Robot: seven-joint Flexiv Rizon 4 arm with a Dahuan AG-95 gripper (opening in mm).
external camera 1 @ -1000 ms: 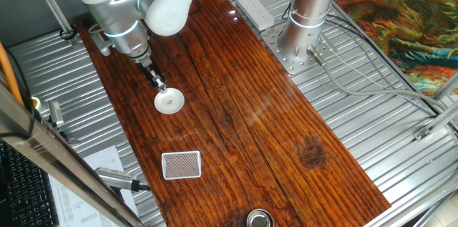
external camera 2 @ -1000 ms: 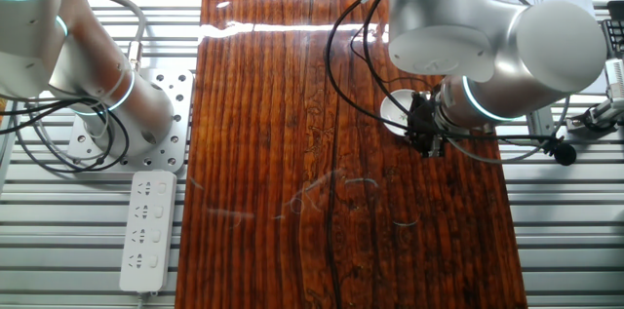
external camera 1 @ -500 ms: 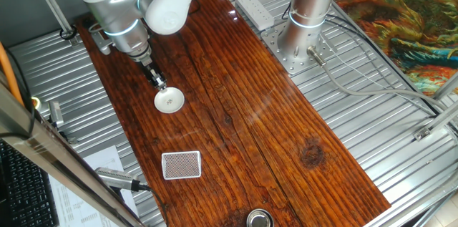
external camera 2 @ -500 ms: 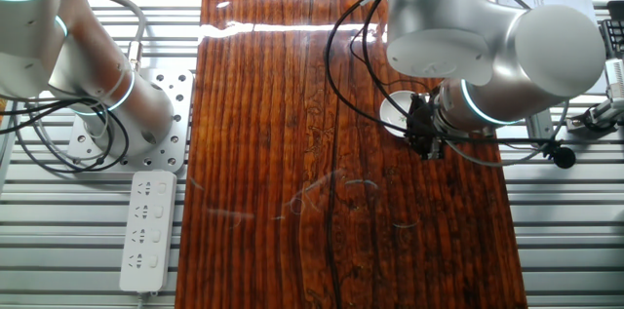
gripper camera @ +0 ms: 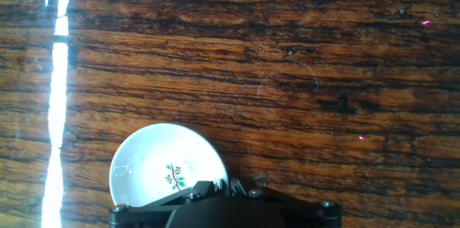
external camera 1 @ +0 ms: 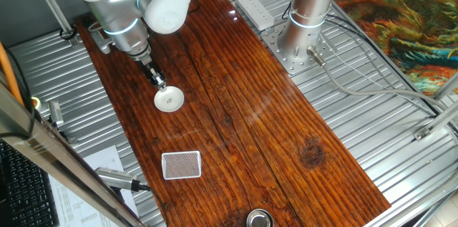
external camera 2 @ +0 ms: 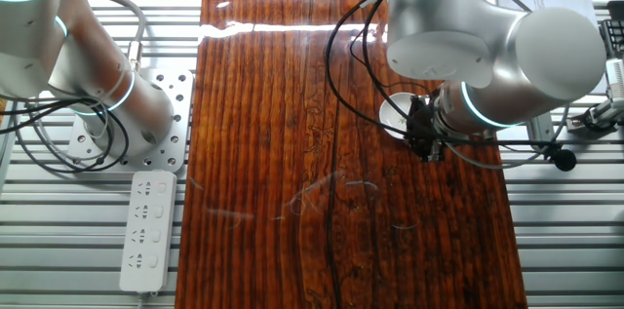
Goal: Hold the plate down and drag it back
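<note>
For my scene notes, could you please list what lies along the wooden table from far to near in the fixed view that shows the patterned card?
Power strip → gripper → white plate → grid-patterned card → metal cup.

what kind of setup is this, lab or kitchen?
Most likely a robotics lab bench: a wooden tabletop on ribbed metal framing, a second arm's base bolted beside it, and a power strip. Only a small plate and a metal cup suggest kitchenware.
</note>
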